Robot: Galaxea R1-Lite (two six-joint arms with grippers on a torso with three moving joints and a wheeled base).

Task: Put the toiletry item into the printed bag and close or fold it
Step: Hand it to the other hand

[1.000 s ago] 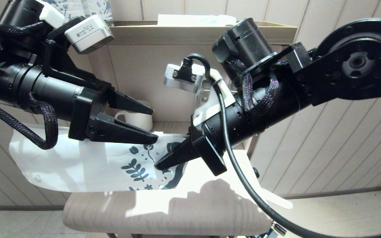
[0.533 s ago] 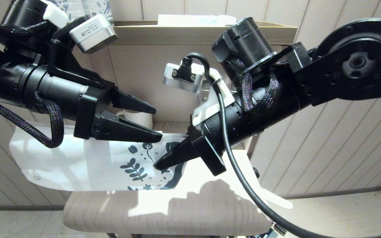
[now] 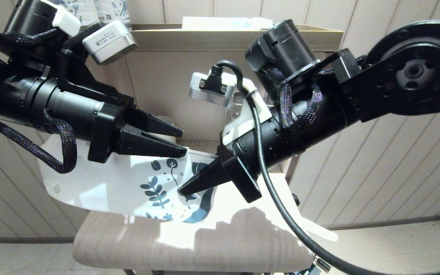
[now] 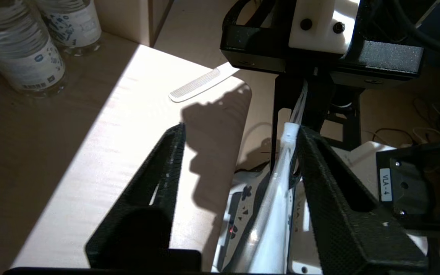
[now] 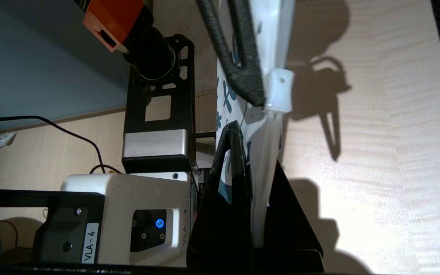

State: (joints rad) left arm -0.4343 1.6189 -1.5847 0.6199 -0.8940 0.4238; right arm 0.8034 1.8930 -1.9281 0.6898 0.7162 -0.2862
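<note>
The printed bag (image 3: 105,183), white with a dark leaf print at one end, hangs above the table between both arms. My right gripper (image 3: 180,191) is shut on its printed end, and the plastic runs out between the fingers (image 5: 256,149). My left gripper (image 3: 183,143) stands open at the bag's top edge. In the left wrist view (image 4: 241,129) the strip and a small white clip (image 4: 291,130) lie against one finger, with a wide gap to the other. The toiletry item (image 3: 321,231), a flat white comb-like stick (image 4: 195,86), lies on the table outside the bag.
Two printed water bottles (image 4: 17,46) stand at the back right of the wooden table (image 3: 189,248). A beige shelf box (image 3: 235,38) rises behind the arms. The table's rounded front edge is close below the bag.
My left gripper has moved right and its fingers have drawn closer together. The bag's free left end has swung right and up. The right gripper has held still.
</note>
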